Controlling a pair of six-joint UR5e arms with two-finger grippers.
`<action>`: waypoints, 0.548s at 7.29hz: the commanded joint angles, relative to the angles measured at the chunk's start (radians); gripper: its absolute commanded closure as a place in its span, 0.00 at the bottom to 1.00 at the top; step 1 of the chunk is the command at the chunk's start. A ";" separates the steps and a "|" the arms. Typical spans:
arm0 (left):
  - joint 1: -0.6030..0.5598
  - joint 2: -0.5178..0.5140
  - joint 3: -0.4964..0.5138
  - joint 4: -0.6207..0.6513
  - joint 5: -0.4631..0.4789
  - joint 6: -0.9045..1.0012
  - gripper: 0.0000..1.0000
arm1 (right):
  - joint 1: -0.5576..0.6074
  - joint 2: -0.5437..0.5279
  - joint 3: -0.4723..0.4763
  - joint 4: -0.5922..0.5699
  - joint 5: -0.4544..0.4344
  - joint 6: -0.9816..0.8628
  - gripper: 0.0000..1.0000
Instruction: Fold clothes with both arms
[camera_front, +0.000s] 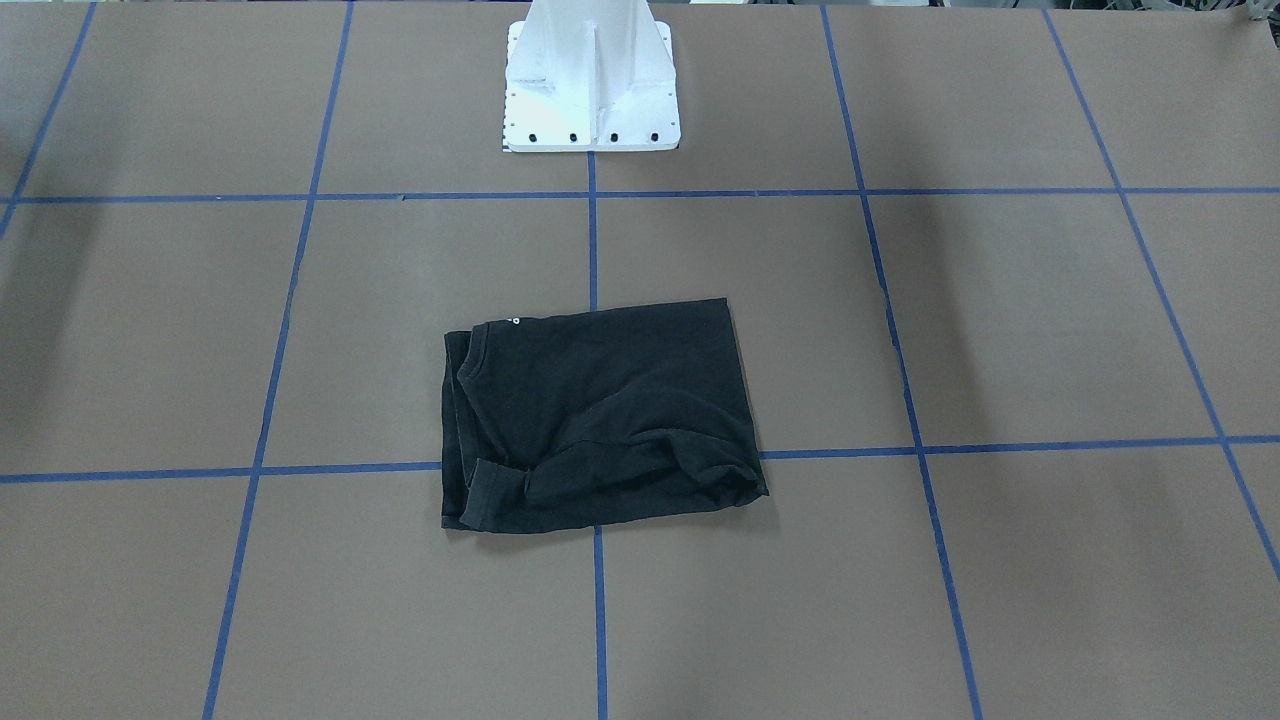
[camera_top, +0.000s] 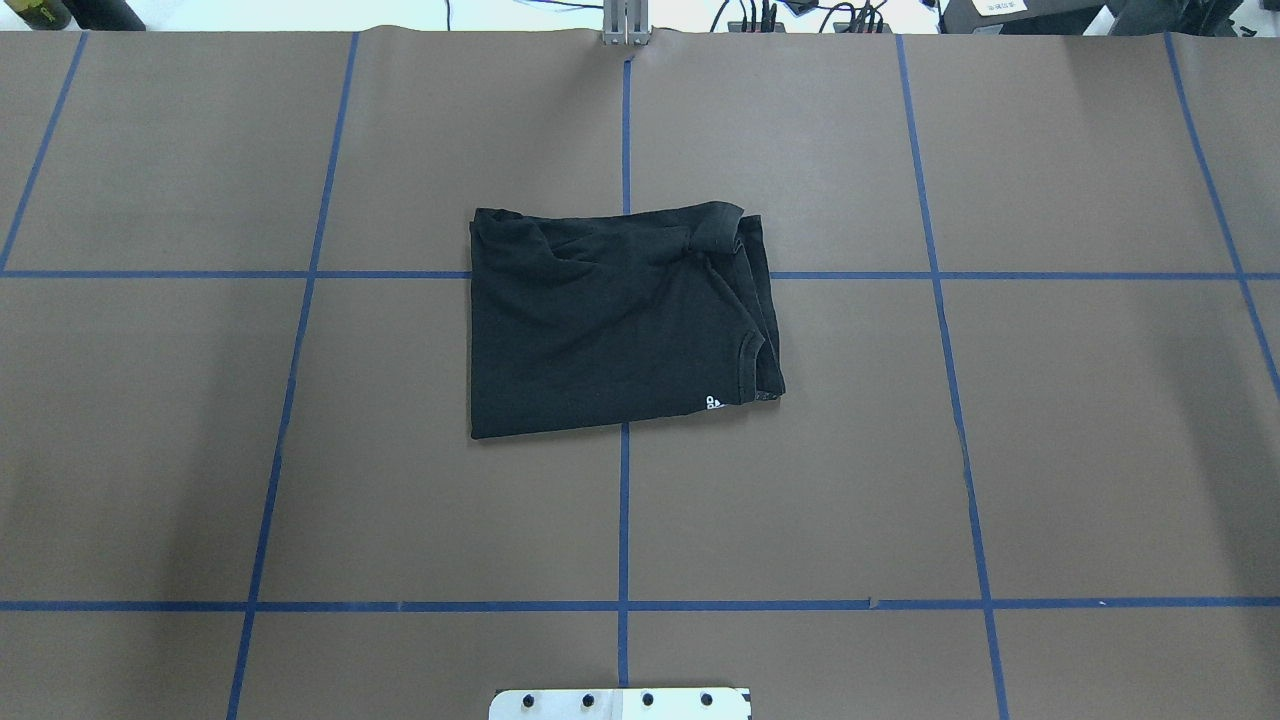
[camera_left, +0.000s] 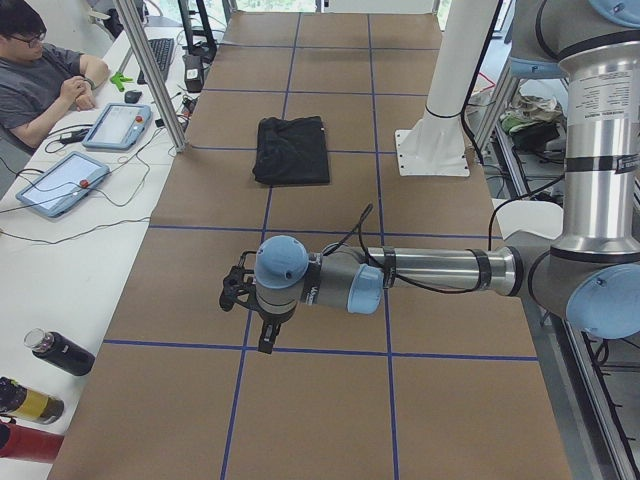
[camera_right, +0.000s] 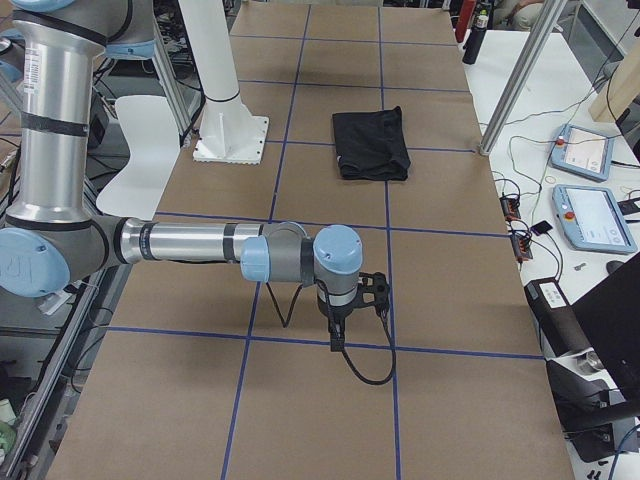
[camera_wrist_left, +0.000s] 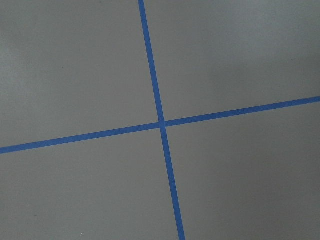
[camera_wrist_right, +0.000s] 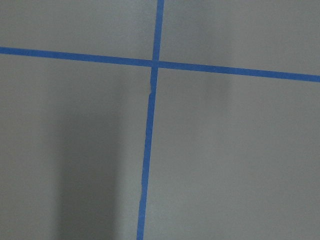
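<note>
The shirt (camera_top: 615, 320) lies folded in a black block in the middle of the brown surface (camera_top: 1050, 450). It covers a spot where two blue lines (camera_top: 935, 275) cross. The view from above shows its collar on the right, with a tiny white mark beside it. The front view shows a rumpled sleeve on the near edge. Both of these views show the white base (camera_front: 590, 90), but no arms.

Only the side views show the arms. The left arm (camera_left: 430, 270) reaches out high over the surface, well apart from the shirt. The left pincer (camera_left: 266, 330) points down at the tape. The right arm (camera_right: 190, 242) does the same at the other end, and the right pincer (camera_right: 336, 330) points down too. I cannot tell if either pincer is spread or pressed together.

Each wrist view shows just bare surface and a blue cross.

The left side view also shows a person (camera_left: 40, 75) sitting at a white desk with two tablets (camera_left: 118, 125). A black bottle (camera_left: 60, 352) stands there upright. I cannot tell what is in it.
</note>
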 joint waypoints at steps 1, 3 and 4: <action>0.002 0.016 0.001 -0.025 0.035 0.003 0.00 | 0.000 0.000 0.000 0.000 0.001 -0.003 0.00; 0.000 0.016 0.001 -0.030 0.035 0.003 0.00 | 0.000 0.000 0.000 0.002 0.001 -0.003 0.00; 0.002 0.016 0.001 -0.031 0.035 0.003 0.00 | 0.000 0.000 0.002 0.002 0.004 -0.003 0.00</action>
